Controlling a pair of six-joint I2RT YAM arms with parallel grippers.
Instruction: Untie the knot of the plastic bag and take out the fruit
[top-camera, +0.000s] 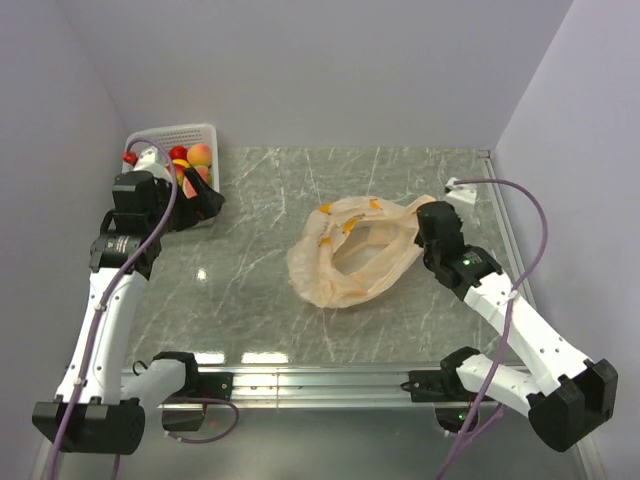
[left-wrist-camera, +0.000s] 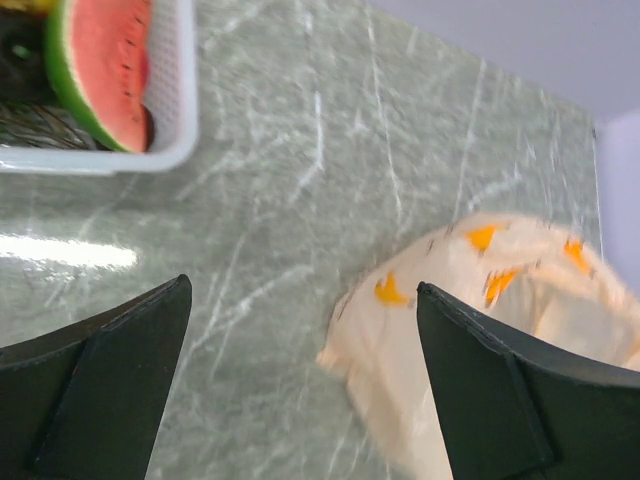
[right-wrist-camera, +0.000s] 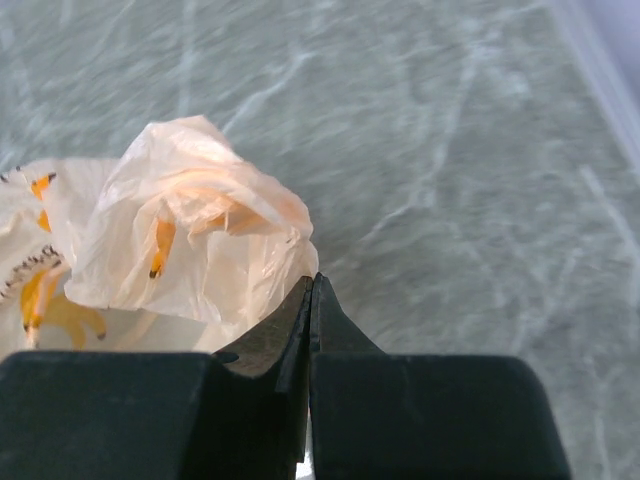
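**Slack plastic bag (top-camera: 350, 255) held up over worktop (top-camera: 250, 300), fruit (top-camera: 190, 160) sitting in basket (top-camera: 205, 130)**

The plastic bag is hanging over mid-worktop, its mouth gaping. The left hand (left-wrist-camera: 300, 380) is hovering beside the basket, fingers wide apart and holding nothing. The right hand (right-wrist-camera: 310, 290) has its closed-together fingers clamped on the bag's bunched right corner.

I see the bag (top-camera: 345, 285) as thin, crinkled plastic film, translucent and faintly shiny. The bench (top-camera: 250, 260) looks like polished grey-green stone with white veins, glossy enough to mirror the lights. The basket (top-camera: 175, 131) is white perforated plastic. The rail (top-camera: 300, 378) along the near edge is brushed metal.
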